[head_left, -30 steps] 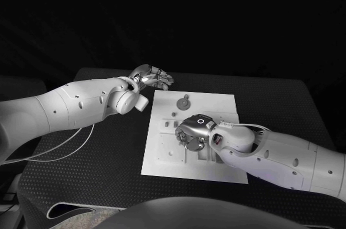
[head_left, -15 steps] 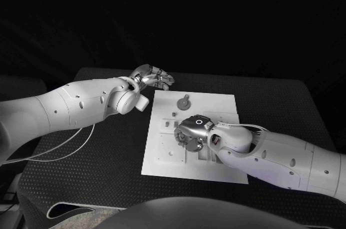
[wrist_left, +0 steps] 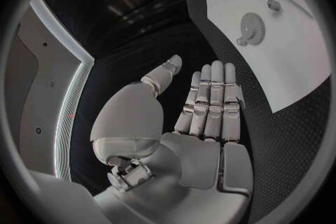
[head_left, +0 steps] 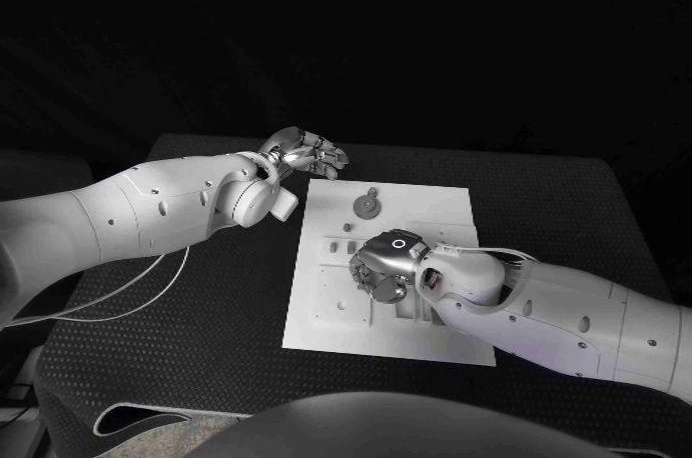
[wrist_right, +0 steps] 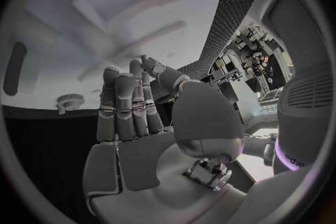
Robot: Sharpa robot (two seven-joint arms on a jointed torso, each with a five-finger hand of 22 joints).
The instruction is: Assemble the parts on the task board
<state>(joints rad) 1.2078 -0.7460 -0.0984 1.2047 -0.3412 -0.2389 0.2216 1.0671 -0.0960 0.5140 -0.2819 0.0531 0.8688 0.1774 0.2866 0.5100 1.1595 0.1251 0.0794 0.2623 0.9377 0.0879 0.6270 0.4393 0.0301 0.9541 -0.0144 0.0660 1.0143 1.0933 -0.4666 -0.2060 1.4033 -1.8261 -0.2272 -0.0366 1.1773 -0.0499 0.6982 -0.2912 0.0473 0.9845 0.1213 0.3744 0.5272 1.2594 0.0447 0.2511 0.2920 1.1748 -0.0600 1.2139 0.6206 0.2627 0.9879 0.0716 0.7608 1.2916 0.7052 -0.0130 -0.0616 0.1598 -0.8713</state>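
White task board (head_left: 433, 323) flat in the middle of the black desk (head_left: 202, 328), with a round gear part (head_left: 369, 206) near its far edge. Right hand (head_left: 384, 268) over the board's centre, palm down, fingers curled and close together with the thumb tip against the index fingertip, nothing visibly gripped. Left hand (head_left: 304, 153) raised just off the board's far left corner, fingers extended side by side, holding nothing.

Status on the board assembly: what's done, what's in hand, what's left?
Done: can't confirm any part seated; the gear lies near the far end of the task board. In hand: nothing visible. The right hand hangs over the board's middle with fingers curled; the left hand is off its far corner, empty. Left: apparently most of the assembly.
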